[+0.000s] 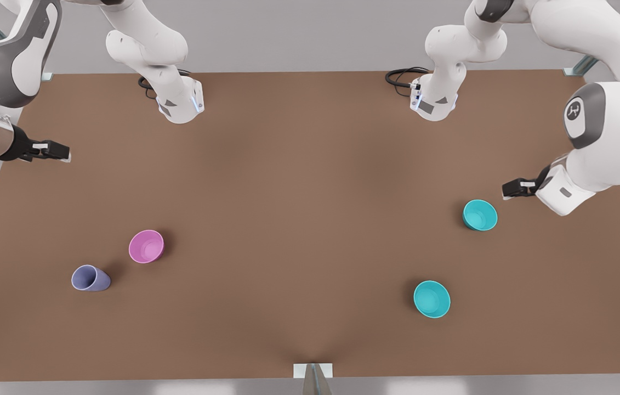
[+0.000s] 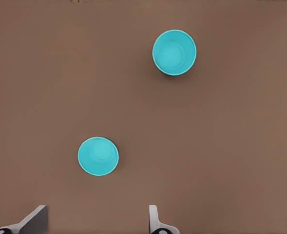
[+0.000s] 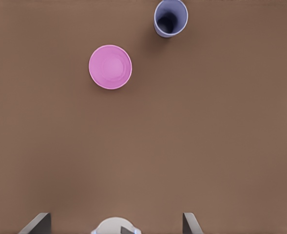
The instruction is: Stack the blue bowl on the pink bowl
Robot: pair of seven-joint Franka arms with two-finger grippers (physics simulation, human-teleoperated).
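**Wide open centre, clutter at 2 sides**

The desk (image 1: 299,219) lies bare across its middle. The 2 teal bowls, the blue bowl (image 1: 479,214) and its twin (image 1: 431,298), sit well apart. Just beside the pink bowl (image 1: 146,246) stands a lavender cup (image 1: 90,278), crowding that side.

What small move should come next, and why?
Probably lower the left gripper toward the nearer blue bowl. It hangs open above the table, holding nothing; that bowl stands upright beside it, far from the pink bowl. The right gripper waits, open.
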